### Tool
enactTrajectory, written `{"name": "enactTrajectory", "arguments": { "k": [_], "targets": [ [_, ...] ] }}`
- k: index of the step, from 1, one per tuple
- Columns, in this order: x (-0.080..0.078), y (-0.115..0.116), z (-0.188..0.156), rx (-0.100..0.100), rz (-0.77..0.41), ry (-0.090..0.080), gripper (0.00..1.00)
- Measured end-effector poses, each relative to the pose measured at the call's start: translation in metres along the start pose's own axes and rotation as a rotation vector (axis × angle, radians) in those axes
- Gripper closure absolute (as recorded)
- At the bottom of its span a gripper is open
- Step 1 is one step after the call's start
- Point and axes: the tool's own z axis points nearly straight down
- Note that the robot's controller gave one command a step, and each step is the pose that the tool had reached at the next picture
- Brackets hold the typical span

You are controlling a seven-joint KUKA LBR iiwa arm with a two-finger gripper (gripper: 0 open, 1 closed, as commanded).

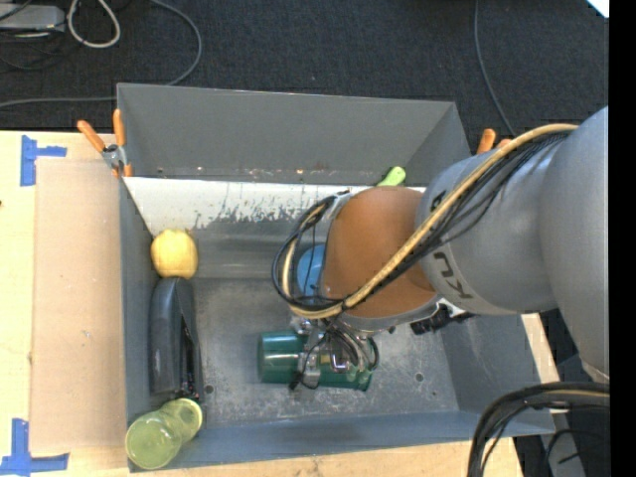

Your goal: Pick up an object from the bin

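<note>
A dark green can (pixel 281 357) is laid nearer than and right of a yellow ball (pixel 174 253), with the end effector (pixel 323 364) over it; whether open or closed cannot be told. Grasping is judged in hand: firm closure, then lifting, is needed.

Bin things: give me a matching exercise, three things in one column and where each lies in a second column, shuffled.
Things:
1. lemon
2. green can
3. yellow-green cup

Places:
A. under the gripper, mid-floor
B. lower left corner of the view
C. by the left wall, mid-view

Pairs: 1-C, 2-A, 3-B
</note>
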Motion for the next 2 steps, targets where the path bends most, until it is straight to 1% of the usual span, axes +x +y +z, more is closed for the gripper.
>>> {"name": "enactTrajectory", "arguments": {
  "k": [1,2],
  "targets": [
    [0.0005,-0.0004,-0.0174,0.000,0.002,0.001,1.00],
    [0.0001,-0.0006,-0.0269,0.000,0.004,0.001,1.00]
  ]
}}
